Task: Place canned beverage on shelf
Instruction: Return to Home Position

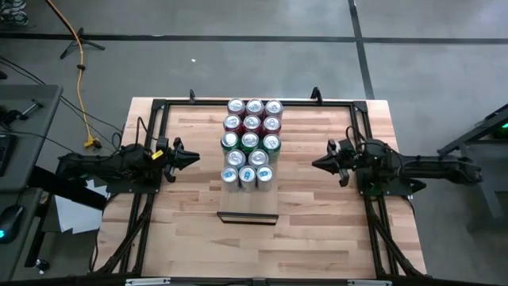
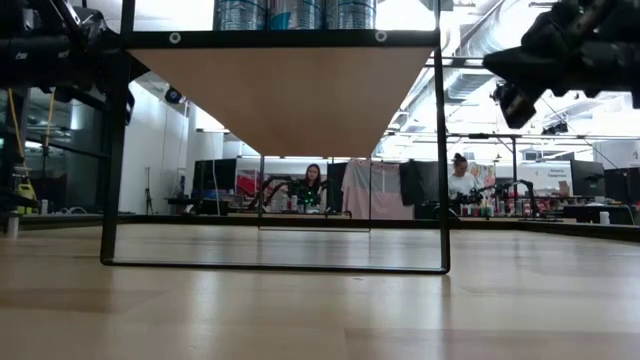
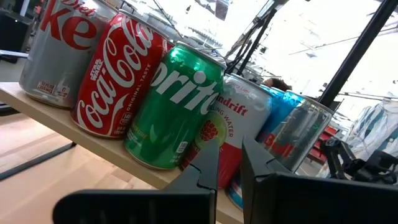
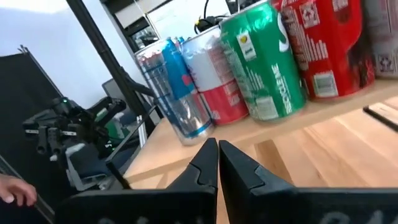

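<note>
While both arms hang level with the raised shelf, one on each side of it, neither gripper holds anything. The left gripper (image 1: 194,157) points at the cans from the left with its fingers (image 3: 202,171) a narrow slit apart. The right gripper (image 1: 317,164) points in from the right, its fingers (image 4: 202,165) pressed together.

Between them, the shelf (image 2: 285,95) is a pale wooden board carried on a black frame (image 2: 441,150) above the butcher-block tabletop (image 1: 317,230). Fourteen cans stand on it in five rows, four of three and one of two.

The left wrist view shows the row facing it. A silver Diet Coke can (image 3: 59,43) stands first, then a red Coca-Cola can (image 3: 118,74) marked "Star Wars" and "Original Taste". Next are a green Sprite can (image 3: 177,106) and a white and red can (image 3: 239,118) reading "ndrift" and "water". Last is a blue and silver Red Bull can (image 3: 292,134).

In the room beyond the table, two people (image 2: 313,185) sit at desks. A person's hand (image 4: 15,190) shows at the edge of the right wrist view.
</note>
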